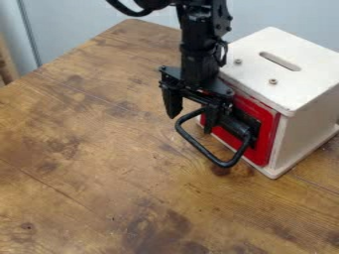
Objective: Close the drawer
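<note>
The drawer (261, 136) shows its red front with a black plate, set in the left face of a white casing (288, 81). Its red face lies about level with the casing's front. Its large black wire loop handle (201, 145) sticks out to the left, low over the table. My gripper (197, 105) points straight down just left of the drawer front, above the loop. It is open, with one black finger (171, 99) on the far left and the other close to the black plate. Nothing is held between the fingers.
The white casing has a slot in its top and stands near the right edge of the wooden table (93, 149). The bare wood stretches to the left and front of the arm. A pale wall lies behind the table.
</note>
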